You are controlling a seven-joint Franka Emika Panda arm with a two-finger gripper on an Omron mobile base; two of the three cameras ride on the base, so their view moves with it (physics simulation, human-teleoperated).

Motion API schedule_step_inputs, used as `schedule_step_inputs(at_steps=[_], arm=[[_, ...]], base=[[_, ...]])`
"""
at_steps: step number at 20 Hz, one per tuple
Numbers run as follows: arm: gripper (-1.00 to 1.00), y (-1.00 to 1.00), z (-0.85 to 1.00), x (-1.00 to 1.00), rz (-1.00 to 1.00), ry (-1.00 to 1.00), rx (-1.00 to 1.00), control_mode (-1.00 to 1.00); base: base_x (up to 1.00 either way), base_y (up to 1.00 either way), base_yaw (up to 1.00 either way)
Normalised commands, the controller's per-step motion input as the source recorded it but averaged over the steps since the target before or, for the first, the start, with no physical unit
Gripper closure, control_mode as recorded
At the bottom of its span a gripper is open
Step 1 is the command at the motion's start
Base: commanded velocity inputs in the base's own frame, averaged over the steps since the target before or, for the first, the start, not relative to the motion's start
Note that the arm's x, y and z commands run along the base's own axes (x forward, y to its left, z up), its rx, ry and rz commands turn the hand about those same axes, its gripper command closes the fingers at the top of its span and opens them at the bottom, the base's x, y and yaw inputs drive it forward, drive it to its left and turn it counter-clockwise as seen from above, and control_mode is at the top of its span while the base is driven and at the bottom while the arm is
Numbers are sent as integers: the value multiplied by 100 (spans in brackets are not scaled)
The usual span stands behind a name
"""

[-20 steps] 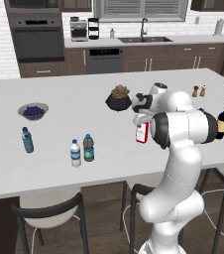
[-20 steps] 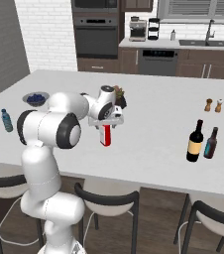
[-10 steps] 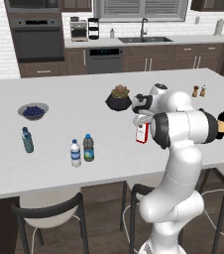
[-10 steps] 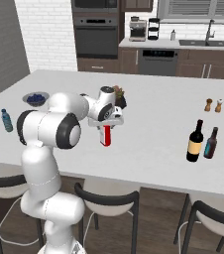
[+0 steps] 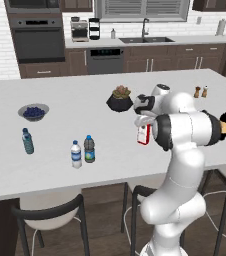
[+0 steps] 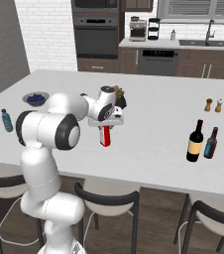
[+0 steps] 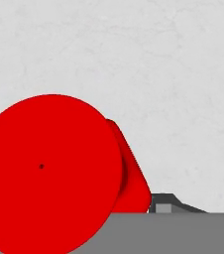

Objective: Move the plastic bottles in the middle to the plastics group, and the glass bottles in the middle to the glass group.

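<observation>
Gripper [image 6: 105,125] clamped on top of upright red bottle with red cap and white label [image 6: 105,136], mid-counter [image 6: 153,144], near of dark plant bowl [image 5: 119,102].

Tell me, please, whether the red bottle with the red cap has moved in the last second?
No. The red bottle stands in the same spot beside the plant pot, under the claw.
</observation>
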Motion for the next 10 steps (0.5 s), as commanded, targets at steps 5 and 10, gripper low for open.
schedule_step_inputs(at_steps=[5, 10], arm=[[100, -29, 26, -55, -14, -5, 0, -100], [100, -50, 24, -47, -26, -1, 0, -100]], base=[[0, 0, 0], [0, 0, 0]])
